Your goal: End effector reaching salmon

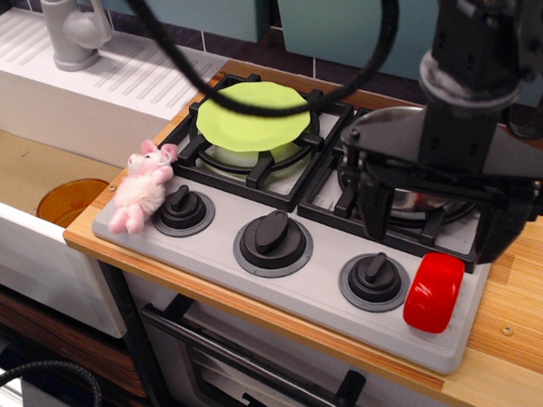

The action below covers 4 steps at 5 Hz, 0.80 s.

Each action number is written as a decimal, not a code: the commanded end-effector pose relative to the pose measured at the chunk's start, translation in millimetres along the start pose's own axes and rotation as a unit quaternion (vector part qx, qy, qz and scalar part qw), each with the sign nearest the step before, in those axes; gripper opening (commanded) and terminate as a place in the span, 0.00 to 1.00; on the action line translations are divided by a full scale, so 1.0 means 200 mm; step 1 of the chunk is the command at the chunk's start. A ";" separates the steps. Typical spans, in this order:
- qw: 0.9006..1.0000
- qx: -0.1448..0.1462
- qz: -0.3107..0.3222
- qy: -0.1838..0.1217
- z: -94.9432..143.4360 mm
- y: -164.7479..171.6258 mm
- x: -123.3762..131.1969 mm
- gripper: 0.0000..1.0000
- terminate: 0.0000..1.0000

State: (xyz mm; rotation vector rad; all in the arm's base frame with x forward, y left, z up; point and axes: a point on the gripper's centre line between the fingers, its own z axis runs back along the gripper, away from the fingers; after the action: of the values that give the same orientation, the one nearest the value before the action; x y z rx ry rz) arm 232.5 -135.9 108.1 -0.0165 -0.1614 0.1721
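red salmon (434,292), black gripper (439,219), lime plate (252,116)

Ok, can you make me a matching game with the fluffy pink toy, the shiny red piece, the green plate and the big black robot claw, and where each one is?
Things:
1. fluffy pink plush toy
2. glossy red plastic piece
3. light green plate
4. big black robot gripper

Places:
A. on the back left burner
B. above the steel pan
C. left edge of the stove, beside a knob
D. front right corner of the stove

Pairs: 1-C, 2-D, 3-A, 4-B
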 end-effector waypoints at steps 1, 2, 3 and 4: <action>0.999 -0.009 -0.005 -0.032 0.00 -0.05 0.02 1.00 0.00; 0.999 -0.005 -0.004 -0.036 -0.04 -0.09 0.03 1.00 0.00; 0.999 -0.007 -0.010 -0.046 -0.10 -0.10 0.06 1.00 0.00; 0.998 -0.014 -0.010 -0.057 -0.18 -0.12 0.09 1.00 0.00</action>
State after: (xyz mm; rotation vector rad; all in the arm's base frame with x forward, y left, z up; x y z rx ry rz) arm 254.2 -154.6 67.0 -0.0155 -0.2570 0.1433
